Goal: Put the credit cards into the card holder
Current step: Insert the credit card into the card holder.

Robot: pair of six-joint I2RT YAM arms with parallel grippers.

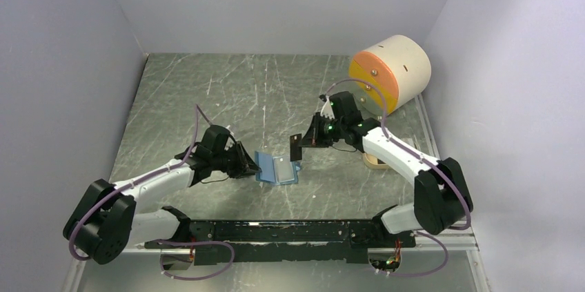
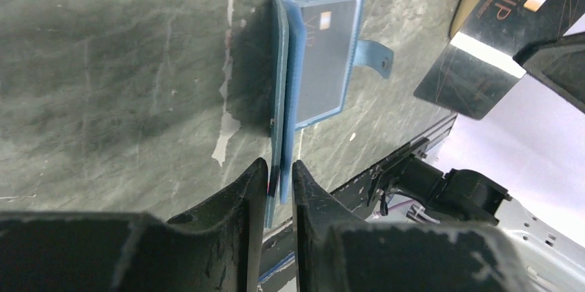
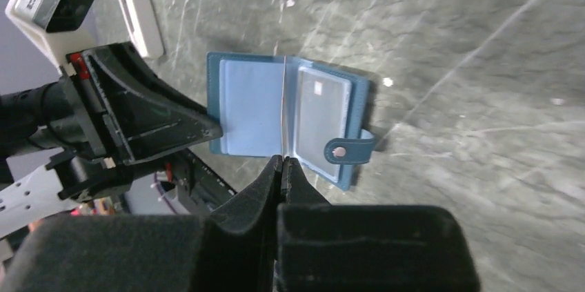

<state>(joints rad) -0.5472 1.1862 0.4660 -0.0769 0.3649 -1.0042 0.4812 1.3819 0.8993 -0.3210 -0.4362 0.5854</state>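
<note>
Closest up, left gripper [image 2: 276,176] straddles the cover edge of the open blue card holder [image 3: 252,109], which lies on the table [image 1: 207,99] between my arms. Narrow gap, can't tell if pinching. Right gripper [image 3: 283,166] is clamped on a black VIP credit card [image 2: 476,50], hovering near the holder. One sleeved card [image 3: 319,116] looks done; held card not in yet.

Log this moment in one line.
left gripper: astride edge of open blue folding card holder, grip unclear | right gripper: shut on black VIP credit card above holder | one grey card sleeved
</note>
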